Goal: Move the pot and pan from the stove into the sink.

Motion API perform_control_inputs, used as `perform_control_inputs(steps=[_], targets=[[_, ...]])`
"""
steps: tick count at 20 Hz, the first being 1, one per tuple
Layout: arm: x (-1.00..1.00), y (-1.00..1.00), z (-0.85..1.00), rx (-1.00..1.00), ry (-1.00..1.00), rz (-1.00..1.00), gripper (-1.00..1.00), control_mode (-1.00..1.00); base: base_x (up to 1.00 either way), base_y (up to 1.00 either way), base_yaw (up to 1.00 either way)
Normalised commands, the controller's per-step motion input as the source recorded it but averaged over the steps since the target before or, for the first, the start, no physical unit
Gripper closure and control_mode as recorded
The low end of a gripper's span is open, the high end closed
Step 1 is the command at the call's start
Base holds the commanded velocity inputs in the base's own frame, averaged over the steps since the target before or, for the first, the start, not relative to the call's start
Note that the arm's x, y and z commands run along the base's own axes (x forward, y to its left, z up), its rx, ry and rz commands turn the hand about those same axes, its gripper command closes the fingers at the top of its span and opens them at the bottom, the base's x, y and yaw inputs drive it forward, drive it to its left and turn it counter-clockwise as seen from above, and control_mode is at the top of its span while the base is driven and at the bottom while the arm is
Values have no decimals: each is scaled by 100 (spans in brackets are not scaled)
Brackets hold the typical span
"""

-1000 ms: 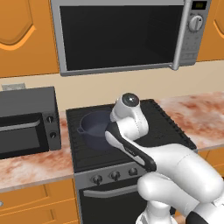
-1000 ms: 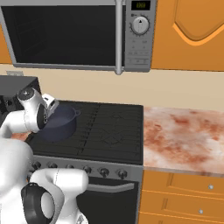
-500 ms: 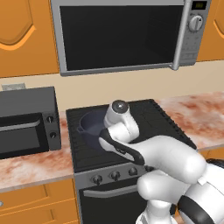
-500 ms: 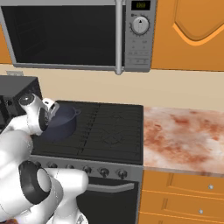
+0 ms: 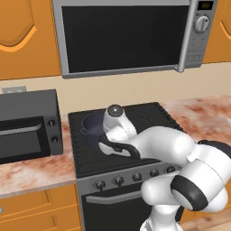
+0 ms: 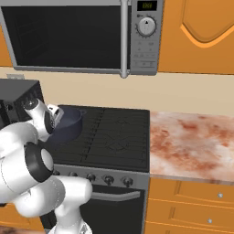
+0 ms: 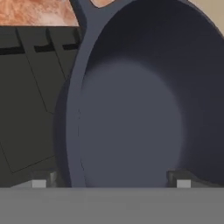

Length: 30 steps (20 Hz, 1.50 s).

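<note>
Directly over the pot (image 7: 131,127) on the stove (image 7: 30,105), claw (image 7: 109,181) jaws apart, straddling its near rim

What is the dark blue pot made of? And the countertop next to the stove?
The deep round navy-grey pot looks like matte coated metal, maybe enamelled: smooth, dull, no shine. The reddish-brown mottled countertop looks like polished stone, perhaps granite, given its speckled, blotchy pattern. Both are rendered, so I'm guessing.
</note>
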Motion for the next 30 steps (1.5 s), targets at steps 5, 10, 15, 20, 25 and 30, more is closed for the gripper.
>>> perform_control_inputs(steps=[5, 10, 15, 20, 25, 30], targets=[[0, 0, -55, -10, 12, 4, 100, -100, 0, 0, 0], [0, 0, -8, -1, 4, 0, 100, -100, 0, 0, 0], [-7, -1, 28, 0, -1, 0, 100, -100, 0, 0, 0], [-25, -4, 70, 1, -6, 0, 100, -100, 0, 0, 0], [-46, -12, 76, 1, -1, 0, 100, -100, 0, 0, 0], [-84, -28, 61, 0, -2, 0, 100, -100, 0, 0, 0]])
